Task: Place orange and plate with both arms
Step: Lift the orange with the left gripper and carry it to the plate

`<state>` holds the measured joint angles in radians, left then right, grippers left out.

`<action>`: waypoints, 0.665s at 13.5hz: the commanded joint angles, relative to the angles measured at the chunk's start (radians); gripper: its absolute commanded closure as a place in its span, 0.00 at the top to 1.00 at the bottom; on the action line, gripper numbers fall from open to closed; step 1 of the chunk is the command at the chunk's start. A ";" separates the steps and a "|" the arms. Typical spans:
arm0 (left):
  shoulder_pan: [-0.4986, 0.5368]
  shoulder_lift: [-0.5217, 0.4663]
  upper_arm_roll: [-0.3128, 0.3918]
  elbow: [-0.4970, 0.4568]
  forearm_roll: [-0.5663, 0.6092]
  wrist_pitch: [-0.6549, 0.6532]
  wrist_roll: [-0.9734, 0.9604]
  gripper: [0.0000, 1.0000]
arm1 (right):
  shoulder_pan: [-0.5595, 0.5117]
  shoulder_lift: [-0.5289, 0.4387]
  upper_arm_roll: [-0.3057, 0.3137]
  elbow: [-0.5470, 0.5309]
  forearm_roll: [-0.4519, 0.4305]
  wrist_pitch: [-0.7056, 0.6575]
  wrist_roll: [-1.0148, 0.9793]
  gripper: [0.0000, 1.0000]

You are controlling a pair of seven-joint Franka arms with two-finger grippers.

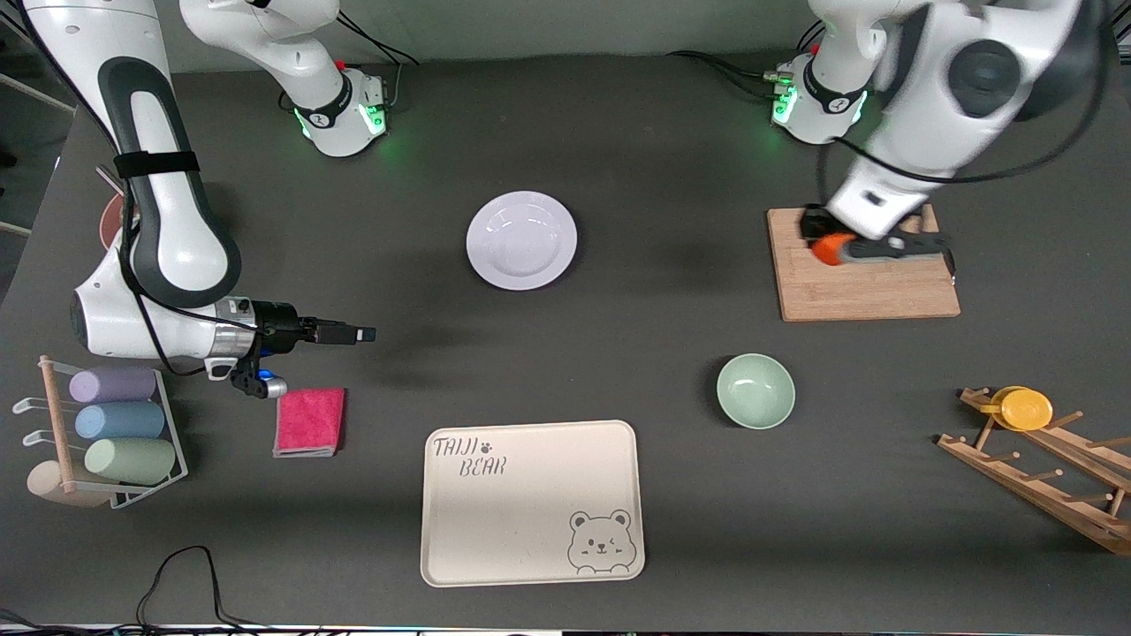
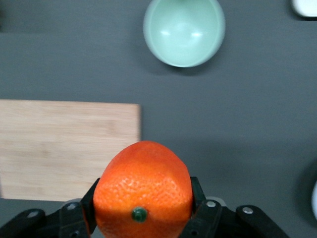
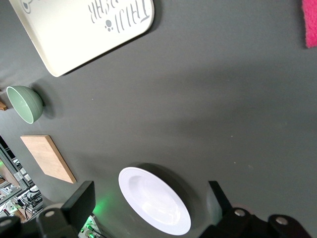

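Two things matter here. First, the orange (image 2: 143, 191) — firm, light, round, its dimpled skin giving fair grip — sits clamped across its middle between the closed-in fingers of the left gripper (image 1: 870, 248), over the wooden cutting board (image 1: 864, 265) at the left arm's end of the table. Being round, it would probably roll if set down carelessly. Second, the plate (image 1: 521, 239): glossy, stiff, breakable and likely slippery, lying flat on the table between the two arm bases, farther from the front camera than the cream bear tray (image 1: 531, 502). Its wide rim looks the only place to pinch, and a shallow edge flush to the table leaves little room for a finger underneath.

The right gripper (image 1: 352, 335) hovers over bare table beside the pink cloth (image 1: 310, 420), fingers spread apart and empty — well clear of the plate.

In the front view the left arm covers most of the orange; only the left wrist view shows the hold. The green bowl (image 1: 755, 390) stands untouched.
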<state>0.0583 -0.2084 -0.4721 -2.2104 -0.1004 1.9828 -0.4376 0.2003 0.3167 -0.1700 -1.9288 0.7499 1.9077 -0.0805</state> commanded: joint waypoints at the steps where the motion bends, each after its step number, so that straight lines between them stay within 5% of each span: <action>1: -0.009 0.168 -0.184 0.162 0.016 0.025 -0.262 0.34 | 0.010 -0.010 -0.006 0.011 0.008 -0.004 0.008 1.00; 3: -0.076 0.295 -0.270 0.260 0.129 0.073 -0.471 0.34 | 0.011 -0.008 -0.005 0.011 0.009 -0.004 0.011 1.00; 9: -0.475 0.752 -0.249 0.593 0.550 0.057 -1.019 0.34 | 0.011 -0.007 -0.003 0.011 0.013 -0.004 0.011 1.00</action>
<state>-0.3185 0.3875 -0.7428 -1.7538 0.3650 2.0749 -1.3488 0.2030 0.3162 -0.1677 -1.9204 0.7499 1.9071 -0.0805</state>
